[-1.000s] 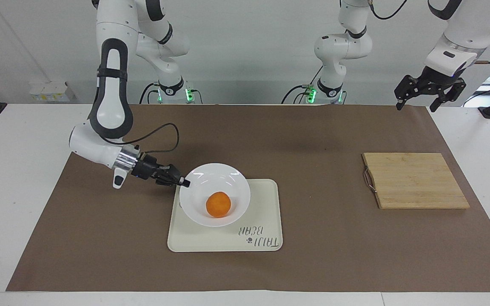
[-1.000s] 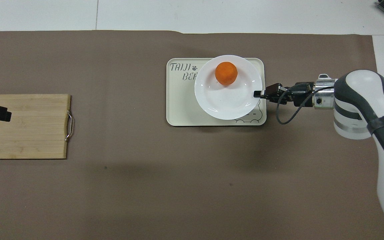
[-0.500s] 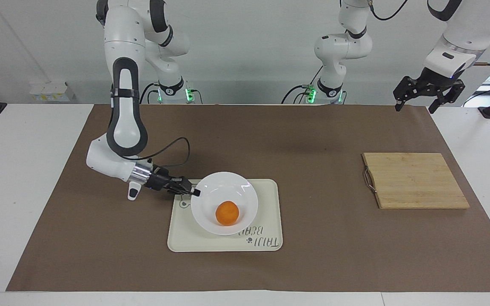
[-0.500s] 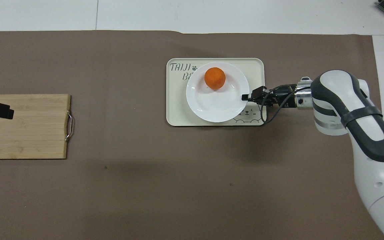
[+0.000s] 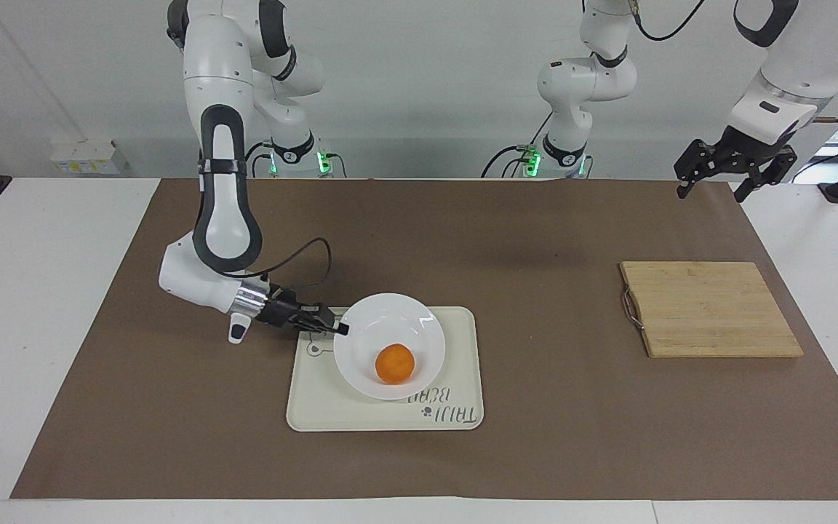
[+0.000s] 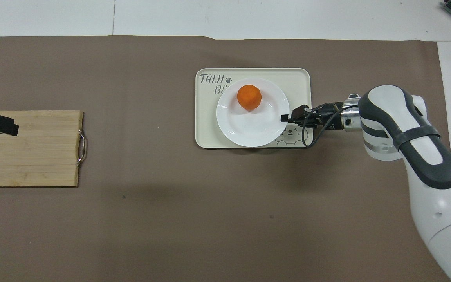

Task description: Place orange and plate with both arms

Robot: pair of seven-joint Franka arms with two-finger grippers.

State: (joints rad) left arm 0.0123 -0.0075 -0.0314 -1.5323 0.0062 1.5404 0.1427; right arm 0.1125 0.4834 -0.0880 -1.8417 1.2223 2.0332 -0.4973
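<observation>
**poster1:** Tabletop [image 5: 41,306] is white with a big brown paper mat [image 5: 535,437] spread over most of it, plain pale wall at the robots' end. Anything else lying around?

**poster2:** Just a bamboo cutting board [image 5: 710,309] toward the left arm's end, with its metal handle on the edge facing the middle. It's well apart from the cream tray [image 5: 455,364] with the bear drawing and lettering. Nothing sits between them.

**poster1:** And the plate?

**poster2:** White plate [image 5: 397,324] is on the tray, roughly in the middle. The orange [image 5: 394,364] sits inside it, on the part farther from the robots. Both are round, so no long axis to speak of. Right gripper [image 5: 339,329] comes in low and slanting down, fingers pinched closed on the plate's rim.

**poster1:** Left one?

**poster2:** Left gripper [image 5: 714,177] hangs up high over the mat's edge by the board, fingers spread apart, holding nothing. That arm just waits.
</observation>
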